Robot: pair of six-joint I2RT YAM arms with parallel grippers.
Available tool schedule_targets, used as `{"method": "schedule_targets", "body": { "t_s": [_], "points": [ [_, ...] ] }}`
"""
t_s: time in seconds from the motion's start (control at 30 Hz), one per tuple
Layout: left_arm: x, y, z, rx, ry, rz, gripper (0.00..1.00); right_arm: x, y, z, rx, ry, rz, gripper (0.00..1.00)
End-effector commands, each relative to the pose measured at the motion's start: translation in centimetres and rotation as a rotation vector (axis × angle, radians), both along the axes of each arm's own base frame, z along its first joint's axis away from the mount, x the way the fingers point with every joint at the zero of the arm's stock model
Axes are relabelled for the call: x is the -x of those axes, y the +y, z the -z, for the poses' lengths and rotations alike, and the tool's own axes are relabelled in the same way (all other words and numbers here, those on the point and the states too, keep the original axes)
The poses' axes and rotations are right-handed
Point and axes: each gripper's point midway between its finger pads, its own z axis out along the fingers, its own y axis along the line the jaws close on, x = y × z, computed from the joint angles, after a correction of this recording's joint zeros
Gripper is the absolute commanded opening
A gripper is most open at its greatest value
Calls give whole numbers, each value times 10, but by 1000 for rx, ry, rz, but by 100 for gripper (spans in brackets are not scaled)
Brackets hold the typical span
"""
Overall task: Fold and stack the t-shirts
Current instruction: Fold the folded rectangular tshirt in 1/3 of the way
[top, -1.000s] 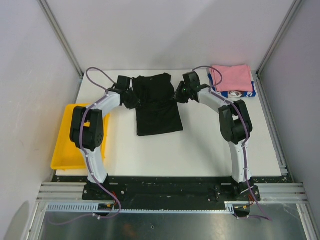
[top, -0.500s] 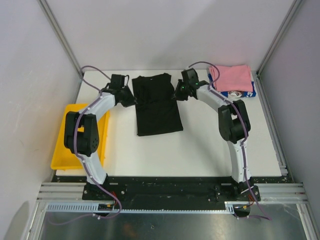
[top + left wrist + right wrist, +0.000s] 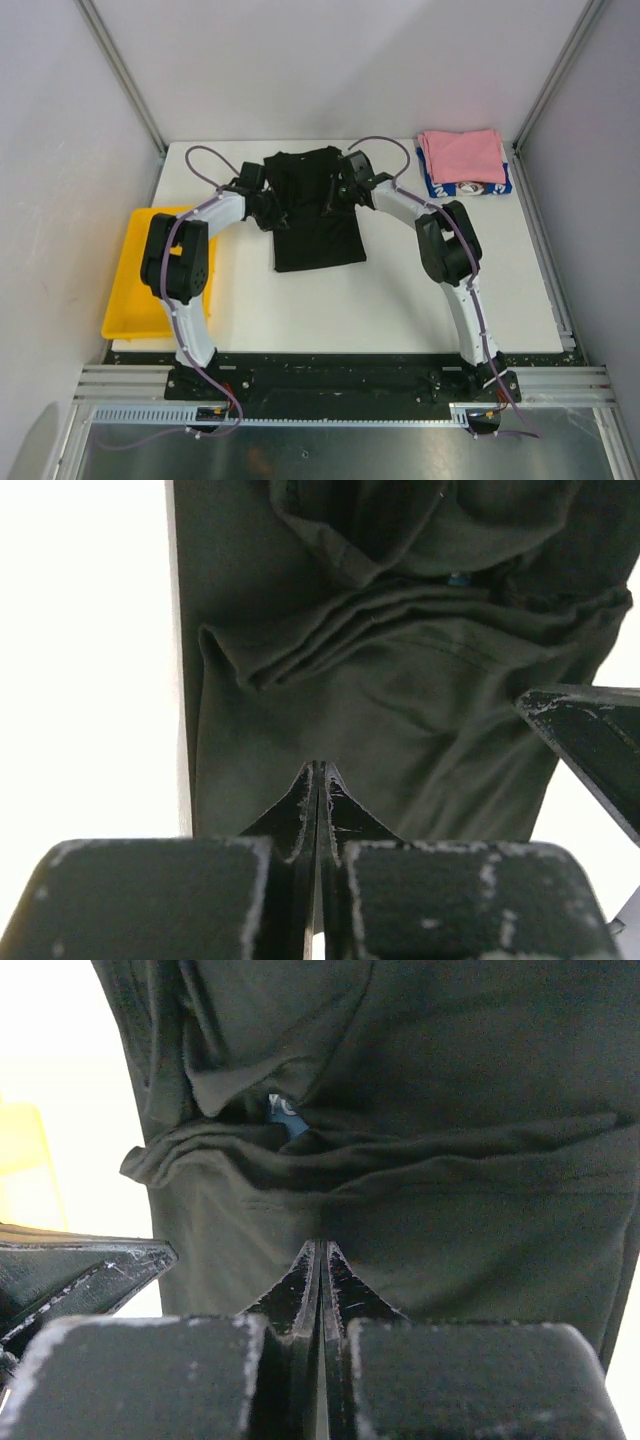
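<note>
Left gripper (image 3: 318, 777) and right gripper (image 3: 320, 1257) are both clenched, each pair of jaws pressed flat together with the tips down on the black t-shirt (image 3: 318, 238). That shirt lies lengthwise on the far middle of the worktop (image 3: 400, 295), already narrowed to a long strip. The left gripper sits at its left edge and the right gripper near its middle, both on the far half and facing each other across the cloth. Whether each has pinched a layer or merely rests shut on top is hard to tell, because the dark fabric hides the tips. A rucked ridge (image 3: 340, 640) runs across the shirt just ahead of the fingers, so the cloth is not lying smooth there. The step in hand looks like the crosswise fold, bringing one end over the other. To do it well, both grippers should rise together at the same height, so that the strip comes up level instead of twisting. They should then travel at one pace until the edges line up, and lay the cloth down before letting go. If only the top layer is caught, the fold will skew, so a small test lift is wise. The pink t-shirt (image 3: 460, 152) rests on the blue-and-white t-shirt (image 3: 470, 187) in the far right corner, well apart, and the folded shirt probably belongs on that stack.
</note>
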Motion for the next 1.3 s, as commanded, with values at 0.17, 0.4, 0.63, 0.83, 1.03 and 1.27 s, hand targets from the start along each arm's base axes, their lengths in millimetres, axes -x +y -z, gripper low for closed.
{"method": "schedule_targets", "body": {
  "t_s": [0.17, 0.4, 0.63, 0.83, 1.03, 1.27],
  "points": [
    [-42, 9, 6, 35, -22, -9, 0, -22, 21, -7, -49, -40, -27, 0],
    [-70, 29, 8, 28, -49, -52, 0, -27, 16, -4, -41, -35, -10, 0],
    [-82, 35, 15, -1, -58, -55, 0, -24, 20, -24, -48, -77, -15, 0],
    [-79, 39, 22, -1, -40, -65, 0, -23, 28, -27, -65, -86, -32, 0],
    [-78, 43, 24, -4, -33, -74, 0, -24, 29, -11, -71, -61, -23, 0],
    [-78, 48, 23, -4, -35, -78, 0, -39, 3, 17, -74, 4, 65, 0]
  ]
}}
